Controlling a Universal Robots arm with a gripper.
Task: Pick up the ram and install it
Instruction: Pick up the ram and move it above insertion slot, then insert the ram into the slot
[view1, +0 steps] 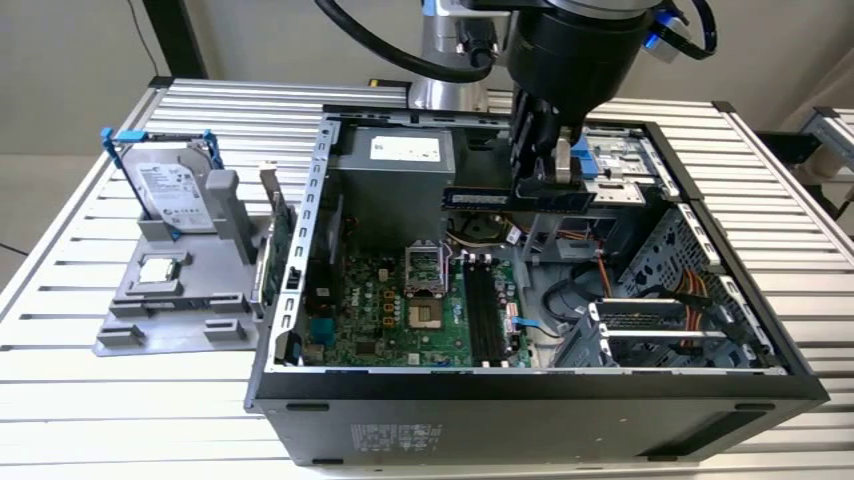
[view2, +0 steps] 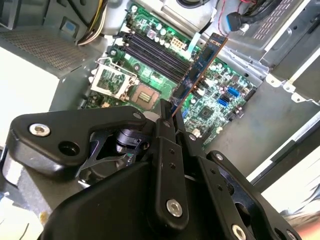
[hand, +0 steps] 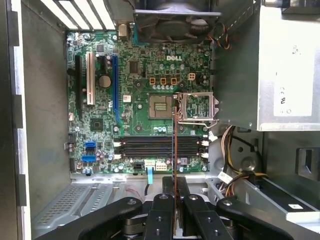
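The ram (view1: 497, 198) is a thin dark blue stick with a light label. My gripper (view1: 542, 188) is shut on the middle of it and holds it level above the open computer case (view1: 534, 385). It hangs over the motherboard (view1: 387, 315), apart from the black memory slots (view1: 483, 310). In the second wrist view the ram (view2: 200, 62) sticks out from the gripper (view2: 169, 114) beside the slots (view2: 155, 50). In the first wrist view the ram (hand: 174, 145) shows edge-on, crossing the slots (hand: 150, 147) ahead of the gripper (hand: 174, 189).
At the exterior view's left, a grey fixture (view1: 174, 310) carries a silver hard drive in a blue frame (view1: 174, 190) and a green card with a metal bracket (view1: 276, 250). Inside the case are the power supply (view1: 394, 160), the processor socket (view1: 420, 300), cables and a drive cage (view1: 667, 320).
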